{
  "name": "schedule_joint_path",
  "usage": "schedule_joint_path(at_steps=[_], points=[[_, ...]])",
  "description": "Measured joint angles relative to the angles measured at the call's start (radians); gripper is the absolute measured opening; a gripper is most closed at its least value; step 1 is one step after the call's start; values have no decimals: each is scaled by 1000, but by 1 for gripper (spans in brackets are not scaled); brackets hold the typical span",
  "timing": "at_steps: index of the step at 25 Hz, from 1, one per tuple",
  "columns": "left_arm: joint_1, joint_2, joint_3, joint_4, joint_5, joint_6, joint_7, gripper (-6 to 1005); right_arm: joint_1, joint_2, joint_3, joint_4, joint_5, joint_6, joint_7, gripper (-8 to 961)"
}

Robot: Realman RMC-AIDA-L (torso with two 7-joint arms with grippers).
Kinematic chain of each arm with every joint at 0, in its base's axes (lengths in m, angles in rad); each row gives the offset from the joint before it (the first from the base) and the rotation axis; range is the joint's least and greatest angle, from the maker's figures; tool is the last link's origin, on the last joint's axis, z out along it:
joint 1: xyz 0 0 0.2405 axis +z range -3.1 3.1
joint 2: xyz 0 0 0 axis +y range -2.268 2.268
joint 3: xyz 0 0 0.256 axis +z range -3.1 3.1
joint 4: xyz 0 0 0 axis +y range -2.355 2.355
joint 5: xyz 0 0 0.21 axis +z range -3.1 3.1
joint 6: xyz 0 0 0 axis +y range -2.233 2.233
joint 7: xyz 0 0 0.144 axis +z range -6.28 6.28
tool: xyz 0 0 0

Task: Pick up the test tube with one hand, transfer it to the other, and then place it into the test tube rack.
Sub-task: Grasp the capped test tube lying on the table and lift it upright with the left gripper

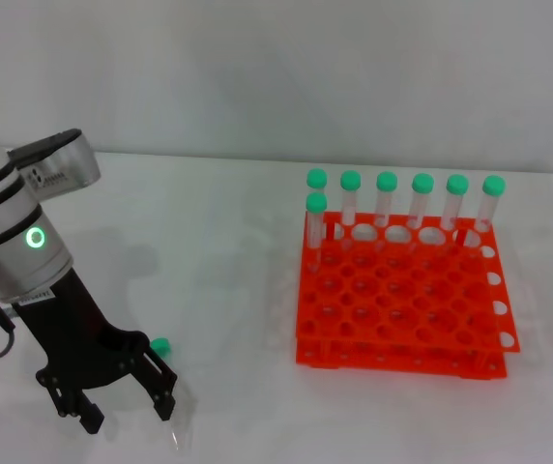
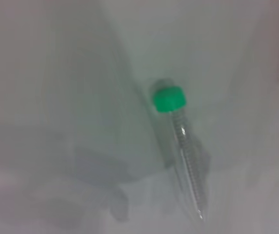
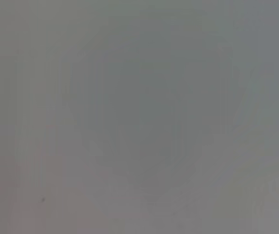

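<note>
While over the test tube [image 2: 182,146], left gripper [image 1: 122,401] spread.

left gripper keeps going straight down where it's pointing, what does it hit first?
Most likely the test tube lying on the table, just beneath the open left gripper. Exact alignment is unclear.

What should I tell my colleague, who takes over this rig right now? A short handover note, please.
Left gripper: open, low over the table, just beside the test tube, which lies flat and ungrasped.
Right gripper: not in view.
Test tube rack: to the right, seven capped tubes standing along its far side.
Done: approach only.
Left: grasp, handover to the right gripper, placing in the rack.
</note>
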Motion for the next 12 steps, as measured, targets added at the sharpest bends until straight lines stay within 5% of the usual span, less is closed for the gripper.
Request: schedule_joint_path(at_steps=[12], points=[[26, -16, -43, -23, -8, -108, 2, 830, 4, 0, -18, 0, 0, 4, -5, 857]])
